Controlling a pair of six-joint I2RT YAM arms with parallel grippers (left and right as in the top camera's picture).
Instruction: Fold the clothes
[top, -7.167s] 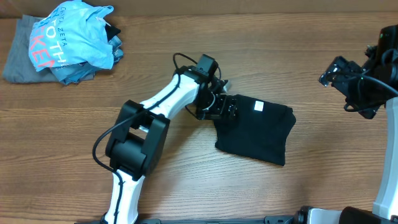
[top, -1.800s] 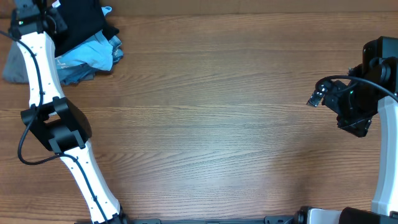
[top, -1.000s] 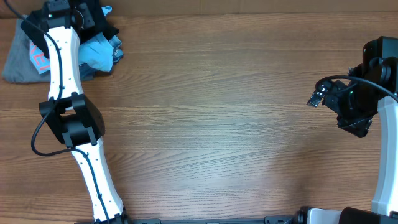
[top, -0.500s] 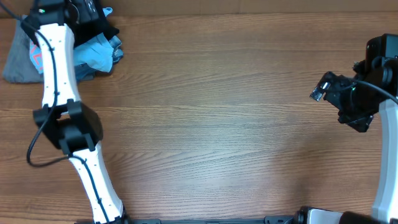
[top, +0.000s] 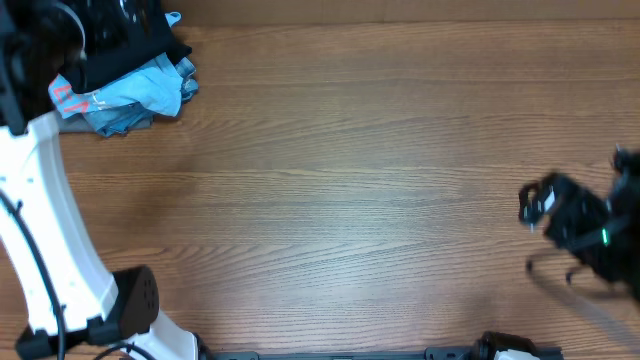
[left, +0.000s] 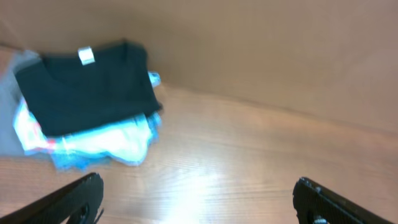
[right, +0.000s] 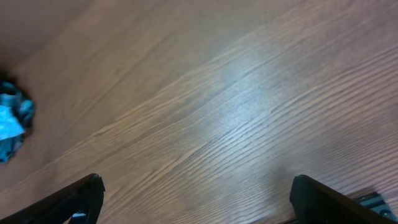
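Note:
The clothes, a folded black T-shirt with a small white neck tag, lie on top of a pile at the table's far left corner. My left gripper hangs open above the bare wood, back from the pile, with nothing between its fingers. My left arm rises along the left edge. At the right edge my right gripper is blurred. In its wrist view the right gripper is open over bare table.
Under the black T-shirt lies a light blue shirt with red lettering, and a grey garment shows at the pile's left. A brown wall runs behind the pile. The blue cloth shows far off in the right wrist view.
The left gripper has opened, let go of the black T-shirt on the pile and drawn back from it. The right arm has swung toward the front right.

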